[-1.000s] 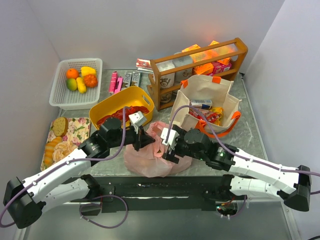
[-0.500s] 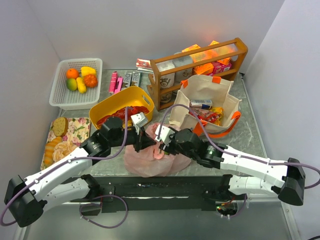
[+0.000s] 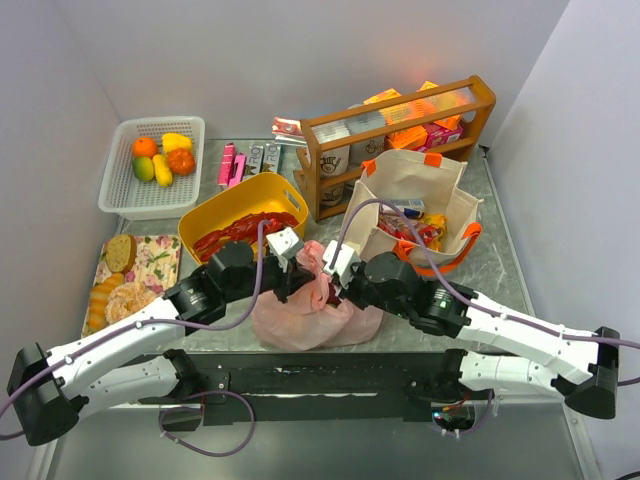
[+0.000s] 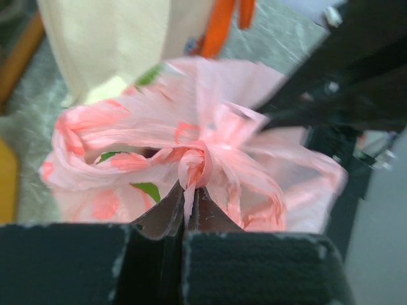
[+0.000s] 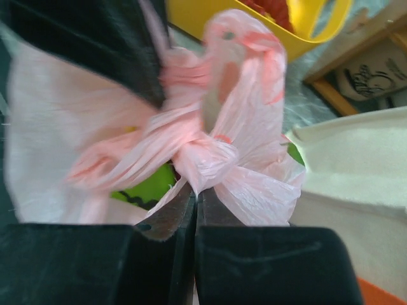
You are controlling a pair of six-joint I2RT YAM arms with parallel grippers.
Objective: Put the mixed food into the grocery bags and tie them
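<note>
The thin pink plastic bag (image 3: 300, 315) lies at the table's near edge, its top gathered into a twisted knot (image 5: 205, 159). A green item (image 5: 145, 188) shows through the plastic. My left gripper (image 3: 301, 279) is shut on one pink strand (image 4: 188, 184) of the knot. From the other side my right gripper (image 3: 334, 288) is shut on the bunched plastic (image 5: 210, 166). Behind to the right, the cream canvas tote (image 3: 415, 180) stands open with a silver can (image 3: 404, 208) and red snack packets (image 3: 422, 234) inside. An orange (image 3: 145, 147) and yellow fruit (image 3: 176, 142) lie in the white basket (image 3: 120, 190).
A yellow tub (image 3: 232, 204) holding a red lobster sits just behind the pink bag. A wooden rack (image 3: 400, 112) with boxes stands at the back. A floral tray (image 3: 150, 262) with bread is at the left. Pink packets (image 3: 232, 163) lie near the basket.
My right gripper was open and has closed on the pink bag's bunched top. The bag's top has been drawn into a tighter knot between the two grippers.
</note>
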